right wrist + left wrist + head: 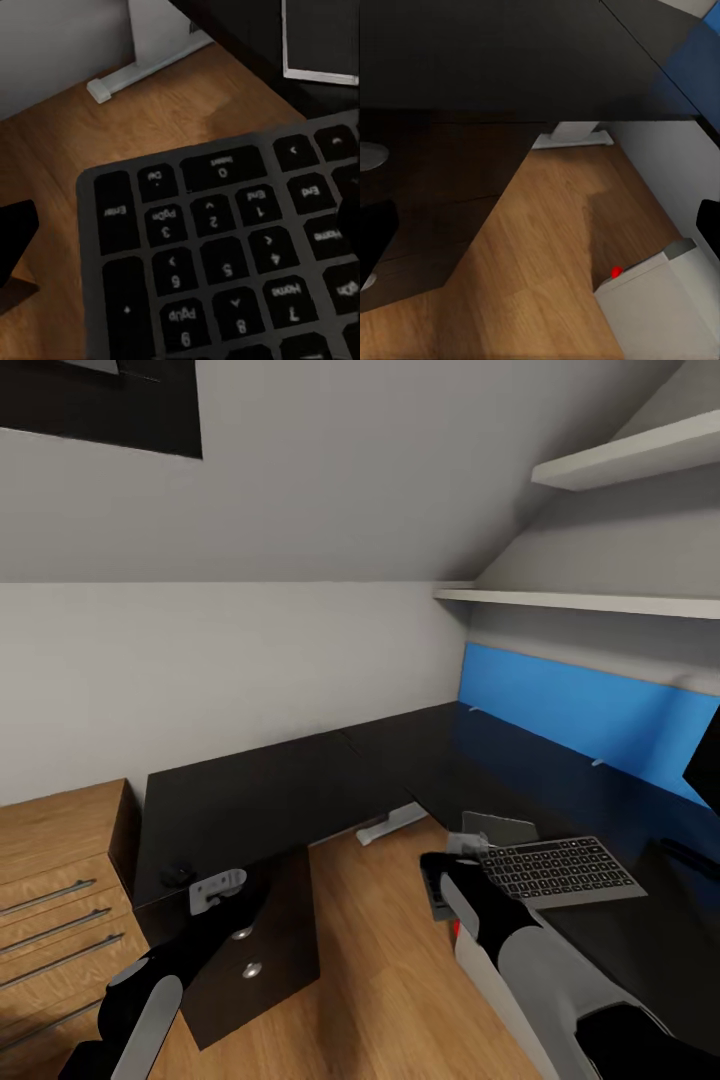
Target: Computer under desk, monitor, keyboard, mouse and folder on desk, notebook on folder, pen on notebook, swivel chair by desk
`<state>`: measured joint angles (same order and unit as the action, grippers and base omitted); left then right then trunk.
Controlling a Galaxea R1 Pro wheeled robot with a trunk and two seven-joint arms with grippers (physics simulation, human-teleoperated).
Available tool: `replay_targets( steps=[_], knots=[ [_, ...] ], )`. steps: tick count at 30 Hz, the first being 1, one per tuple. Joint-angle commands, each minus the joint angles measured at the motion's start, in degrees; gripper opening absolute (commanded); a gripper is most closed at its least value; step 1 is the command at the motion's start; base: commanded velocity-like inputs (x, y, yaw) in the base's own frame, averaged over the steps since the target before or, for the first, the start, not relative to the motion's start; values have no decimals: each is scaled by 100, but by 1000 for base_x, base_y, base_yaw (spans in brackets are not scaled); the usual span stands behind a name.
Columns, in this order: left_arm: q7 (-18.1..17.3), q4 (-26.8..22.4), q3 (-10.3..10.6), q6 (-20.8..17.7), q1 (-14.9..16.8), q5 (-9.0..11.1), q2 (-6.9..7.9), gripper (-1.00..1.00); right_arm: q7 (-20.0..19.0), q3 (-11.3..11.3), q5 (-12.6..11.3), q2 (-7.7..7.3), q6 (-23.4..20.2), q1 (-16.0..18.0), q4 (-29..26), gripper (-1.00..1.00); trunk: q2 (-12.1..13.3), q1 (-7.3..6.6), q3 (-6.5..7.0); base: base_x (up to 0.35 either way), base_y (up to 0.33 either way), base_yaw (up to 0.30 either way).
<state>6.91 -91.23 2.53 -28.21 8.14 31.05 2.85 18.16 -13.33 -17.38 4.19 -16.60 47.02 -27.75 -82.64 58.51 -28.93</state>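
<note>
The black L-shaped desk point(260, 780) wraps around the corner, with its drawer unit point(265, 950) at the near left. The black keyboard point(560, 870) lies by the front edge of the desk's right wing, and a dark grey notebook point(500, 828) sits just behind it. My right gripper point(465, 852) hovers open over the keyboard's point(225, 255) end, one finger off its edge. My left gripper point(215, 890) is open in front of the drawer unit. The monitor's point(705, 765) black edge shows at far right. The grey computer point(660, 307) with a red light stands under the desk. Folder, pen and swivel chair are out of view.
A small black object point(178, 877), perhaps the mouse, lies on the desk's left end. A wooden drawer chest point(50, 900) stands at the left. A blue panel point(590, 710) and white shelves point(600, 600) line the right wall. Wooden floor point(380, 960) and the white desk leg point(390, 825) lie between the wings.
</note>
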Motion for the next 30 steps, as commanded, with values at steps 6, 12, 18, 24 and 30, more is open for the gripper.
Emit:
replay_targets(
  steps=[6, 12, 18, 24, 30],
  knots=[
    [56, -8, 8, -18, 4, 63, 5, 100, 60, -40, -46, -8, 122, -21, -381, 100, -4, 0, -6, 0, 0, 0],
    [56, -8, 6, -14, 4, 66, 5, 100, 67, -38, -40, -7, 145, -30, -479, 100, -4, 0, -6, 0, 0, 0],
    [56, -8, 3, -14, 4, 64, 5, 100, 64, -46, -44, -4, 151, -34, -498, 100, -4, 0, -6, 0, 0, 0],
    [56, -8, 2, -15, 4, 67, 5, 100, 74, -57, -17, 302, 129, -35, -531, 100, -4, 0, -6, 0, 0, 0],
    [56, -8, 2, -11, 4, 61, 5, 100, 93, -56, -11, 321, 135, -35, -569, 100, -4, 0, -9, 0, -1, 26]
  ],
)
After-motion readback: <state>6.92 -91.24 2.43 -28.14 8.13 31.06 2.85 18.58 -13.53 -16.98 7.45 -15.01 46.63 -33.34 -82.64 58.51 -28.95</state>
